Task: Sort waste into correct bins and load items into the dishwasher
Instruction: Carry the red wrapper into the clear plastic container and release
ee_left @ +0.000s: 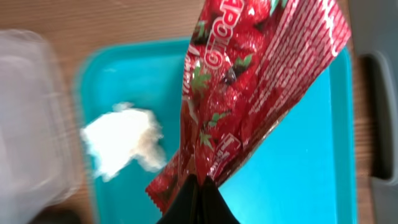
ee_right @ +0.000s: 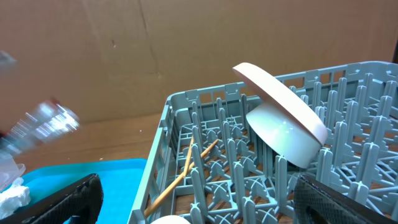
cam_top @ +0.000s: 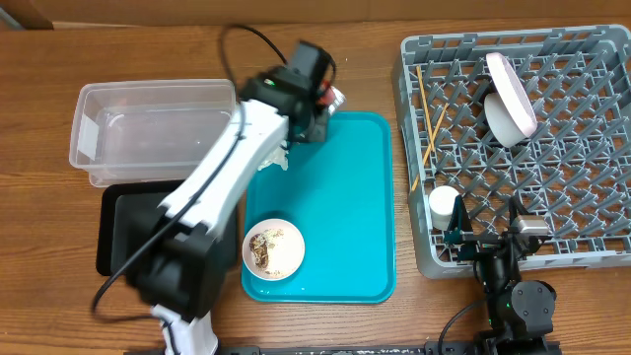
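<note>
My left gripper [ee_left: 198,200] is shut on the lower edge of the shiny red wrapper [ee_left: 249,93] and holds it above the far end of the teal tray [ee_left: 298,155]; from overhead the gripper [cam_top: 317,99] is there. The white tissue [ee_left: 121,143] lies on the tray's left side [cam_top: 276,158]. A white dish with rice grains and brown scraps [cam_top: 274,248] sits at the tray's near end. The grey dish rack [cam_top: 582,187] holds the plate [ee_right: 280,99] leaning over the bowl [ee_right: 283,138], the chopsticks [cam_top: 426,123] and the cup [cam_top: 445,205]. My right gripper [ee_right: 199,211] is open and empty at the rack's near edge.
The clear tub [cam_top: 153,128] stands left of the teal tray [cam_top: 345,197], with the black tray [cam_top: 120,232] in front of it, partly under my left arm. The rack's prongs stand just ahead of my right gripper.
</note>
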`<move>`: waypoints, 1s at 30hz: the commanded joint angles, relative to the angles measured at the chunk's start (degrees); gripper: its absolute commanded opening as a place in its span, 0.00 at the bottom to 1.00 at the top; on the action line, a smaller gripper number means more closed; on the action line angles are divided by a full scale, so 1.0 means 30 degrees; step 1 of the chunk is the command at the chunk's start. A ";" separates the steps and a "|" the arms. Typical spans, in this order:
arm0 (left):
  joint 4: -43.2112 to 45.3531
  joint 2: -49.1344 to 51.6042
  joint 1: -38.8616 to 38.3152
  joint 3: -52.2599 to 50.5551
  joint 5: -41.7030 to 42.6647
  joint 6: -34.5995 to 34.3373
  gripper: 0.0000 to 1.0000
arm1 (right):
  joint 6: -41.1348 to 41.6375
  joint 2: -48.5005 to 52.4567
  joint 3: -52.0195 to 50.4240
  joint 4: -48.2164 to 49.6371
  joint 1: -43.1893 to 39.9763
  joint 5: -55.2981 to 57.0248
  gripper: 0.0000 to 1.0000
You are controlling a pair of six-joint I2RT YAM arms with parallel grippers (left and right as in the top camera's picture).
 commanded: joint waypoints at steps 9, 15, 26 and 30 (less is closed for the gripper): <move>-0.5501 -0.1639 0.5807 0.0525 -0.1938 -0.7468 0.04 | 0.0051 -0.0182 -0.0197 0.0058 -0.0124 0.0051 1.00; -0.3774 -0.1603 0.7315 0.0503 -0.1100 -1.1504 0.04 | 0.0051 -0.0182 -0.0197 0.0058 -0.0124 0.0058 1.00; -0.2980 -0.1596 0.7257 0.0495 -0.0146 -1.3631 0.19 | 0.0051 -0.0182 -0.0197 0.0058 -0.0124 0.0051 1.00; -0.2914 -0.1596 0.7278 0.0423 -0.0423 -1.3646 0.63 | 0.0051 -0.0182 -0.0197 0.0058 -0.0124 0.0051 1.00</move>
